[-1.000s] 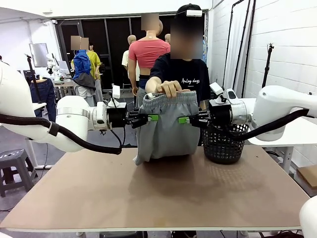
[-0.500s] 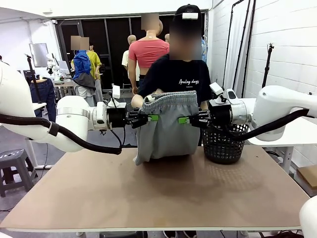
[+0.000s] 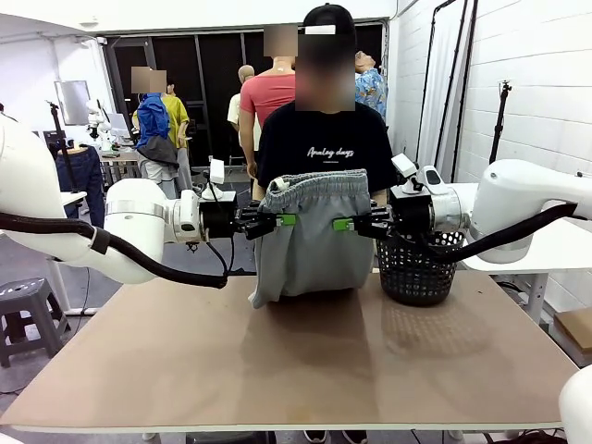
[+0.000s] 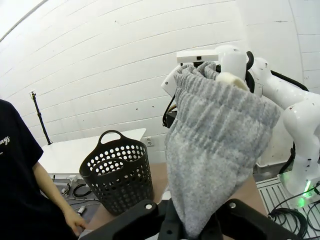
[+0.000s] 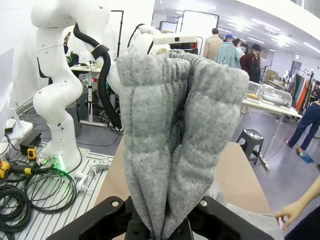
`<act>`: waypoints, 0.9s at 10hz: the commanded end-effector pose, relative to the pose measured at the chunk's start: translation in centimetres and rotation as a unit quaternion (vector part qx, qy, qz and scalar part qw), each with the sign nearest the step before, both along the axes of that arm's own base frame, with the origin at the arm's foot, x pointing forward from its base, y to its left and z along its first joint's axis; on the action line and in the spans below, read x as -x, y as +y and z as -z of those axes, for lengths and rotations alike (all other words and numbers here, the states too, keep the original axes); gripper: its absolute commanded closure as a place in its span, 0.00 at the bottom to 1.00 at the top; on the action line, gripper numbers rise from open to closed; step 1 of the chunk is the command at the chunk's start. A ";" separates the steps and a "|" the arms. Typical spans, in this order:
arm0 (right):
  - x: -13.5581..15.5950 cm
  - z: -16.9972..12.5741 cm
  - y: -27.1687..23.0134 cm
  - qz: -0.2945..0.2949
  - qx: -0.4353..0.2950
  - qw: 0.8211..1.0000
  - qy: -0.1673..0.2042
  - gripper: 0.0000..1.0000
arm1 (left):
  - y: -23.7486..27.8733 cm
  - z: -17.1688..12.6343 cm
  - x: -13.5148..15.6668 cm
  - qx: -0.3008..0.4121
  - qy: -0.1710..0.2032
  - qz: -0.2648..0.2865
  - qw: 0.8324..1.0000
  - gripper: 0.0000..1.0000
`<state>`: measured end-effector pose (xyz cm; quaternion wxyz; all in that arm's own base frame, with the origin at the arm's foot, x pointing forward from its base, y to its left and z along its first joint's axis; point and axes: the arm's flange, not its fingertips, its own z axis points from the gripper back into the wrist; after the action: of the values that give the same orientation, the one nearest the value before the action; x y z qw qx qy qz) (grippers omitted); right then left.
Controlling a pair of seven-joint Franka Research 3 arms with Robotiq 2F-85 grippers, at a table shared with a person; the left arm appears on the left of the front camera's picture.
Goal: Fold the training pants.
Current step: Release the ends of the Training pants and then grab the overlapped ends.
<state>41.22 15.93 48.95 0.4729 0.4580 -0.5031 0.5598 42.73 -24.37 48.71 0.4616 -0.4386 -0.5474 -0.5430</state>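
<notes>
Left pincer (image 3: 285, 220) on fleecy training pants (image 3: 310, 245)

The left arm (image 3: 139, 222) and right arm (image 3: 518, 196) reach in level from either side, wrists horizontal, pointing at each other. The left gripper (image 3: 283, 220) is pinched tight on one side of the pants (image 3: 313, 240), the right gripper (image 3: 343, 224) on the other, both at the same height

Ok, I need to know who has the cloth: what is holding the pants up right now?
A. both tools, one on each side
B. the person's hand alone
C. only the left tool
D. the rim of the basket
A: the left tool and the right tool are each shut on one side of the pants, which hang between them.
</notes>
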 end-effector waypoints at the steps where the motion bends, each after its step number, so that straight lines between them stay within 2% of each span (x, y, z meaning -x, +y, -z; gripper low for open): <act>1: 0.3 -0.2 0.2 -0.007 0.000 1.000 -0.003 1.00 | -0.1 -0.1 0.0 -0.001 0.001 -0.002 1.000 1.00; 9: 0.3 -0.2 0.2 -0.007 0.000 1.000 -0.003 1.00 | -0.1 -0.1 0.0 -0.001 0.001 -0.002 1.000 1.00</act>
<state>41.22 15.93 48.95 0.4729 0.4580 -0.5031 0.5598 42.73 -24.37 48.70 0.4617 -0.4387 -0.5474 -0.5430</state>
